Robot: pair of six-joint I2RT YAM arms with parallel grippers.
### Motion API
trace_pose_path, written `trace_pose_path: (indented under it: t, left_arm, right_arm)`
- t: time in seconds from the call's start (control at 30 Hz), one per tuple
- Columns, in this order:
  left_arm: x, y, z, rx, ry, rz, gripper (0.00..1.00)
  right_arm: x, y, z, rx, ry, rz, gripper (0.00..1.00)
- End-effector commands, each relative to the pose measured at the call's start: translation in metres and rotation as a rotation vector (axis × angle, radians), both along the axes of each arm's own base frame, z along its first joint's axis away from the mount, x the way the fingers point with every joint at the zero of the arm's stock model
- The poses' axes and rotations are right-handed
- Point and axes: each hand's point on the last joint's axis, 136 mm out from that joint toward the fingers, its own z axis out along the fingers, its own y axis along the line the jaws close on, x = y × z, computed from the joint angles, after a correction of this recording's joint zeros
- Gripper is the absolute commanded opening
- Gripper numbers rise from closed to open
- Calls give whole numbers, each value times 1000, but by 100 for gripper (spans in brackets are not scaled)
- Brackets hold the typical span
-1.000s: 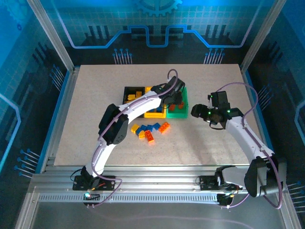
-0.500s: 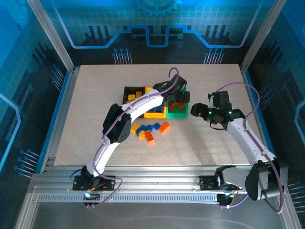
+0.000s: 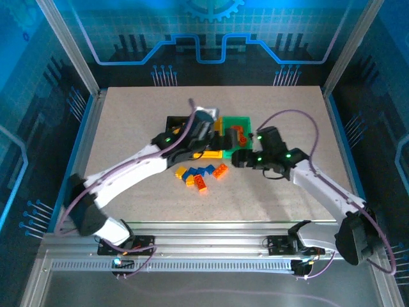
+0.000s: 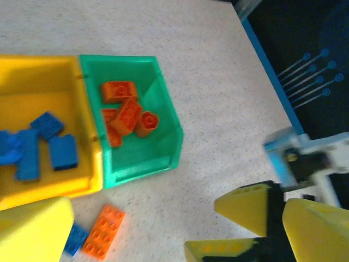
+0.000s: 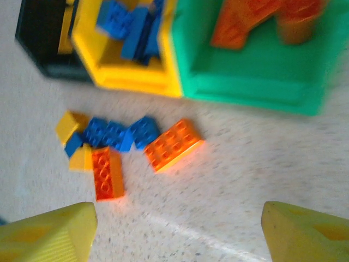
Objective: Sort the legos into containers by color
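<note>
Legos sit partly sorted and partly loose: to the far left of the green bin [image 5: 245, 90], the black bin [image 5: 43, 33] shows some yellow pieces, and the yellow bin [image 5: 131, 79] that touches the green bin's left wall holds blue bricks [image 4: 38, 144]. Inside the green bin lie orange bricks [image 4: 125, 112]. On the table [image 3: 281, 211], in front of the green bin and a little to its left, a small loose group [image 5: 114, 144] of yellow, blue and orange bricks waits close together. The left gripper [image 4: 128, 229] hangs left of the green bin, its fingers wide apart and with nothing between them. The right gripper [image 5: 177, 218] hangs above the table just in front of the green bin, also spread wide and empty.
</note>
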Motion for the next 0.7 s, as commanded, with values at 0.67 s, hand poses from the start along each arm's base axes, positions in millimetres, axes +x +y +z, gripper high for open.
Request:
trace_pose_path:
  t: [0.67]
  left_arm:
    - [-125,203,-118,111,145,433,99]
  right_arm:
    - [-25,138,-119,-458,94,336,68]
